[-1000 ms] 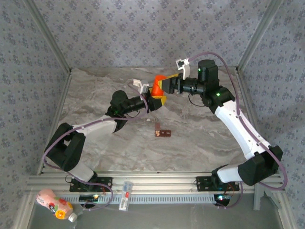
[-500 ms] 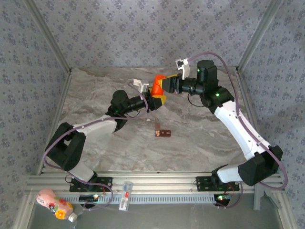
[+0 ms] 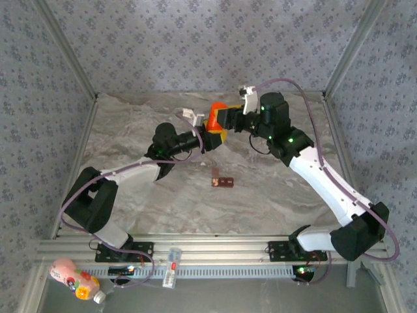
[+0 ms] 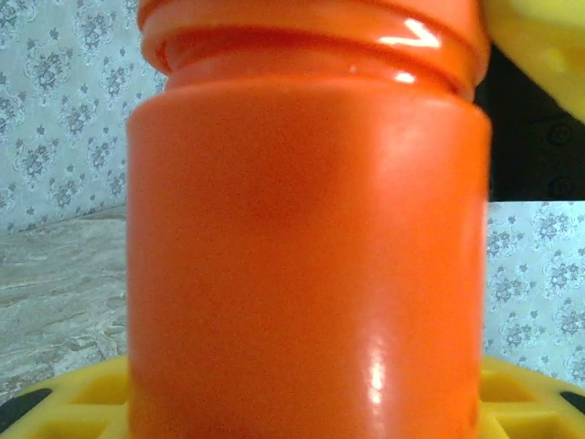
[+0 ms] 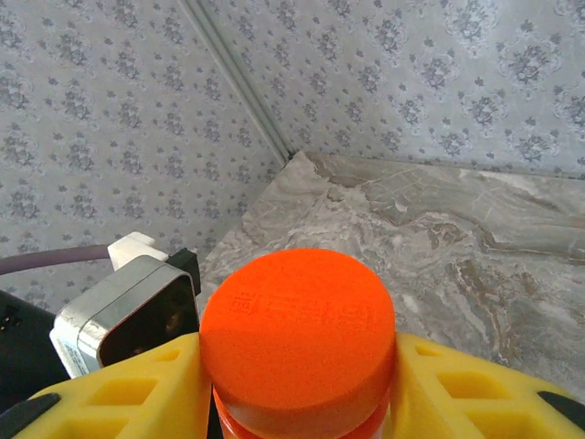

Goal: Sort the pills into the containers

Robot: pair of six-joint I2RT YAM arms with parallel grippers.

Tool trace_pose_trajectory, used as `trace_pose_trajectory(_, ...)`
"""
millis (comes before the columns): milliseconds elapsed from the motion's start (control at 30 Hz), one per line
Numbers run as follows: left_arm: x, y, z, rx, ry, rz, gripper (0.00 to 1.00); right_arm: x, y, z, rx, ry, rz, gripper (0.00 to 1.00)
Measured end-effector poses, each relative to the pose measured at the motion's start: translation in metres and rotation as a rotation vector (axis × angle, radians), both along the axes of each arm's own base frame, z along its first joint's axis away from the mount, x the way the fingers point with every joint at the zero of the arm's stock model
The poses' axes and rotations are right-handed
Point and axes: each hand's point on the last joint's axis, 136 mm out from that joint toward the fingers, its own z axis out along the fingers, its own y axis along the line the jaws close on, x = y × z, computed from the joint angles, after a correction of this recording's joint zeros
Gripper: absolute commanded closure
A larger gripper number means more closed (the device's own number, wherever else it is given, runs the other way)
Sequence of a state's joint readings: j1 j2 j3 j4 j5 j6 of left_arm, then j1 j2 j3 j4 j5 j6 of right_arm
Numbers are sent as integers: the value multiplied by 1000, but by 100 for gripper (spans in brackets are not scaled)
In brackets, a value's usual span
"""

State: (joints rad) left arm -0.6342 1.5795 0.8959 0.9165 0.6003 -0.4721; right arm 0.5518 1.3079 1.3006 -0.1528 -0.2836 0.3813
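Your right end effector (image 5: 297,366) has just closed on the cap (image 5: 297,315), left end effector (image 3: 210,134) grips the bottle (image 4: 306,256), so you can unscrew now.

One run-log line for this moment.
left gripper: shut on orange bottle | right gripper: shut on cap | containers: on table, untouched

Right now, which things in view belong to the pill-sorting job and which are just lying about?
Job: bright orange cylindrical plastic bottle with its round orange cap; small dark reddish-brown strip of square compartments.
Lying about: pink bottle-like item and small clear object, both at the near aluminium rail.
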Motion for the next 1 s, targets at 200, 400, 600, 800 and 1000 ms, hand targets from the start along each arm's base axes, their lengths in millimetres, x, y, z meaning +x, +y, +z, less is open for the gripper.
trace_pose_trajectory(200,1,-1,6,-7,-14,2,100,-2,1,0,-7,-4,-17,29)
trace_pose_trajectory(400,1,-1,12,-16,-32,3,100,-12,-8,1,-16,5,-14,17)
trace_pose_trajectory(600,1,-2,12,-15,-37,1,100,-34,-42,28,16,-55,-9,9)
trace_pose_trajectory(800,-3,-7,16,-12,-50,-51,100,-28,-75,44,48,-79,33,7)
trace_pose_trajectory(1000,-12,-14,17,-12,-39,-139,100,-6,-66,41,78,-23,191,7)
